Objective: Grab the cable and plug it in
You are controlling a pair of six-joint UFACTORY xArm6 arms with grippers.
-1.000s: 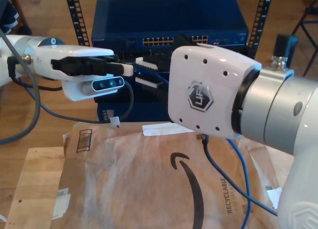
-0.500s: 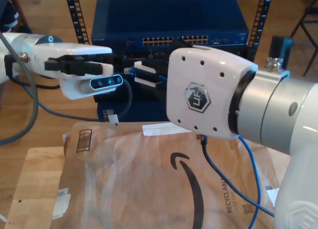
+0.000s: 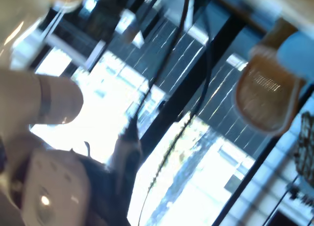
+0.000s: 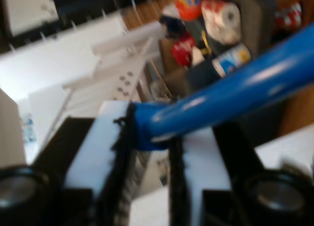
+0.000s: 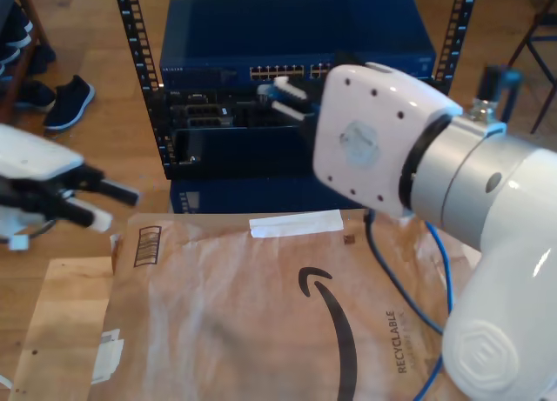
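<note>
We hold the cable (image 4: 230, 96) before the blue rack (image 5: 296, 36).
My second gripper (image 4: 149, 138) pinches it; my first gripper is open and empty.

Exterior view high, facing rack (image 5: 296, 36)

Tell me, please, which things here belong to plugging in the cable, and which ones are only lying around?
For the job: blue cable, clamped in my second tool; blue network switch with its port row.

Just lying about: brown paper mailer; white strip on the mailer; dark shoes on the floor.
</note>
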